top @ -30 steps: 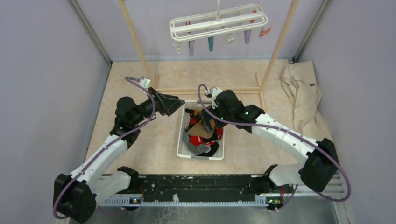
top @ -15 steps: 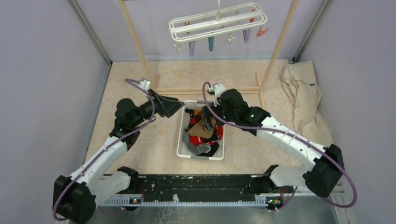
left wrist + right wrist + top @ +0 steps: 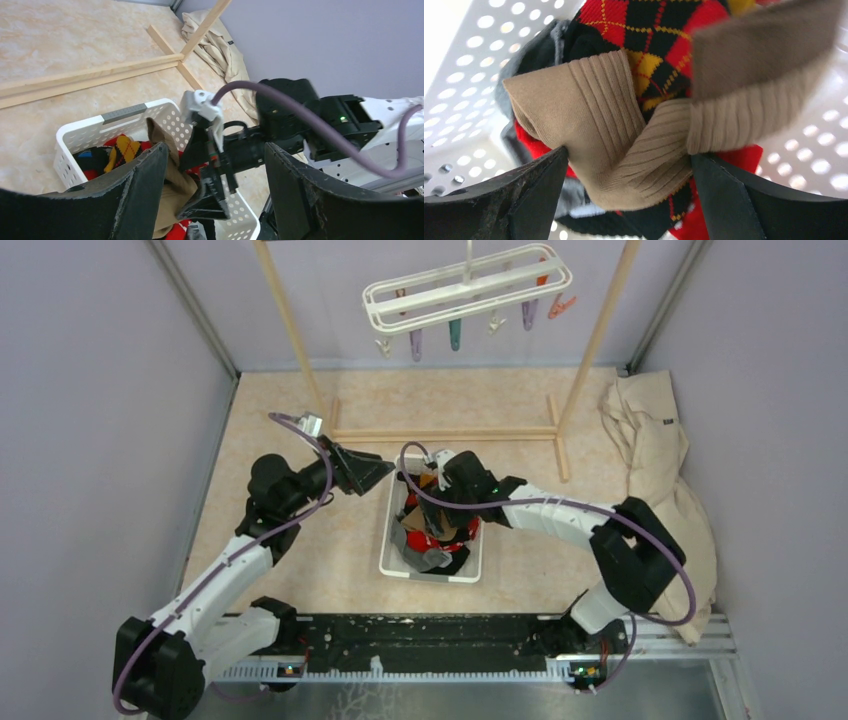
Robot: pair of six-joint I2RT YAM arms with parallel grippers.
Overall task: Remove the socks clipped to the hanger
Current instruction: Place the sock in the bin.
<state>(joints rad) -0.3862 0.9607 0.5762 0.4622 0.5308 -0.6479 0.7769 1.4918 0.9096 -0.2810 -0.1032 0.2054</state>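
Hanger: white plastic frame [image 3: 470,287], hung by its top hook at the far end of the scene, between the uprights of the wooden rack [image 3: 445,433].
Clips: pastel pieces [image 3: 455,335] (purple, teal, white, orange-red), dangling loose from the underside of the frame.
Socks: heap [image 3: 432,532] lying in the white basket at mid-desk, between the two arms. Red, black, grey, tan and brown cloth show from above.
Tan sock: ribbed, folded over itself [image 3: 624,135], uppermost on the heap and directly between the right fingers.
Argyle sock: black ground with red and yellow diamonds [image 3: 644,45], lying under the tan sock.
Brown sock: one end [image 3: 167,170] rising above the heap, just beside the right arm's wrist as the left wrist camera sees it.
Basket: rectangular perforated white plastic [image 3: 392,540], standing on the desk just on the near side of the rack's foot bar.
Right fingers: black pair [image 3: 524,195], spread wide and pointing down into the middle of the basket, one on each side of the tan sock. Whether they touch the sock cannot be told.
Left fingers: black pair [image 3: 135,190], spread apart and unladen, hovering just left of the basket's far left corner and aimed toward the right arm's wrist.
Beige cloth: large crumpled piece [image 3: 655,460] along the right wall, well apart from the basket.
Desk: pale marbled surface [image 3: 520,400], carrying the rack, basket and cloth.
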